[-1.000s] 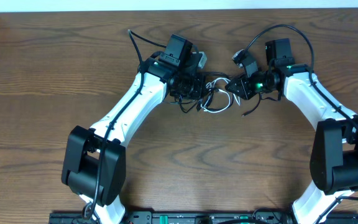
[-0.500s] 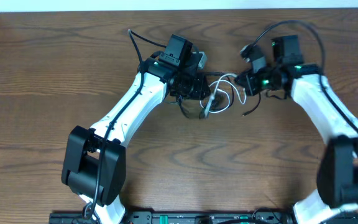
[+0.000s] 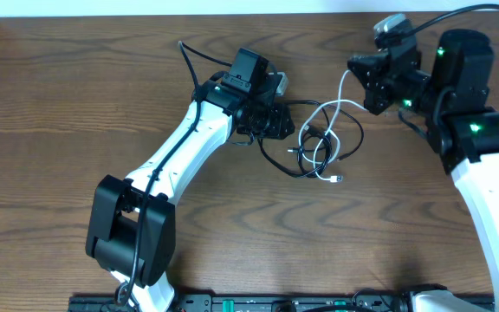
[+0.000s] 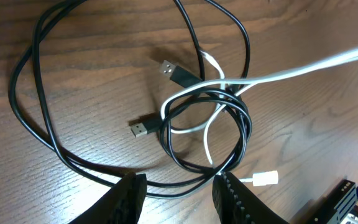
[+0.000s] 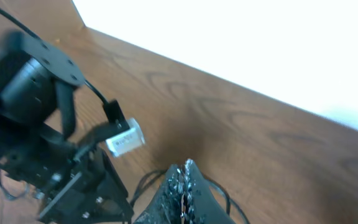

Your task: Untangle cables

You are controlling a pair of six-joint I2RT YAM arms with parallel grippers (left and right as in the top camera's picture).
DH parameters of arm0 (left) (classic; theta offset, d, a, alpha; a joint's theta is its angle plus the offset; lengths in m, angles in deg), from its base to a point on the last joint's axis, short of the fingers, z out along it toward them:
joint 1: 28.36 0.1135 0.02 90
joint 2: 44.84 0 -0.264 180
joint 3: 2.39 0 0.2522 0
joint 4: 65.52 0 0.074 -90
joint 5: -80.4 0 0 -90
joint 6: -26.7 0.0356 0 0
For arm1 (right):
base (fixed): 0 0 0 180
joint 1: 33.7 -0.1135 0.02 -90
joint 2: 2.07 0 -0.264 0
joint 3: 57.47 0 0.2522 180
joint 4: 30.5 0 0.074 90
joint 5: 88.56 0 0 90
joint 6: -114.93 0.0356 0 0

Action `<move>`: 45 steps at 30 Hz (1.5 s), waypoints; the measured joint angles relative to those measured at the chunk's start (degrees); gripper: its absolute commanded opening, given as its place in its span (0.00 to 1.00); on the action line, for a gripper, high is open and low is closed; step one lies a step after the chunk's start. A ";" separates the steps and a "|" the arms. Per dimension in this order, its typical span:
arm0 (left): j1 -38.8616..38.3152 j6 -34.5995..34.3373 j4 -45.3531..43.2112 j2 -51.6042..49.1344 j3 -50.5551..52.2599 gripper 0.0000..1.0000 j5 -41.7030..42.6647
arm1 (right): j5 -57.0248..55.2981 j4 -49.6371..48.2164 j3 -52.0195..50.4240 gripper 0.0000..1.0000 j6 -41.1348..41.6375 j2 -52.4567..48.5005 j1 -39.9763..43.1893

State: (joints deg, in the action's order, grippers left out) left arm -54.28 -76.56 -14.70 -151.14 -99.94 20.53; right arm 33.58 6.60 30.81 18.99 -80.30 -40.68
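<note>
Your left hand (image 4: 180, 186) hovers with its fingers spread above the black cable (image 4: 165, 138), which lies looped on the desk (image 3: 59, 104). Your right hand (image 5: 183, 180), pressed together, pinches the white cable (image 4: 303, 67), which runs taut out of the black loops.

L arm (image 3: 189, 143) stretched fwd, low over tabletop; L gripper (image 4: 180, 180) fingers apart. R arm (image 3: 483, 165) raised, R gripper (image 3: 359, 74) turned inward, fingers pressed together.
</note>
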 measured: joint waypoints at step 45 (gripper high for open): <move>-0.02 0.00 0.00 0.00 0.00 0.40 -0.02 | -17.27 37.00 0.39 0.32 12.15 -21.03 3.48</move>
State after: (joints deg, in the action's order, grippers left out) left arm -54.30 -76.56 -14.70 -151.14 -99.94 20.51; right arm 16.32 43.60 31.21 31.15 -101.33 -37.21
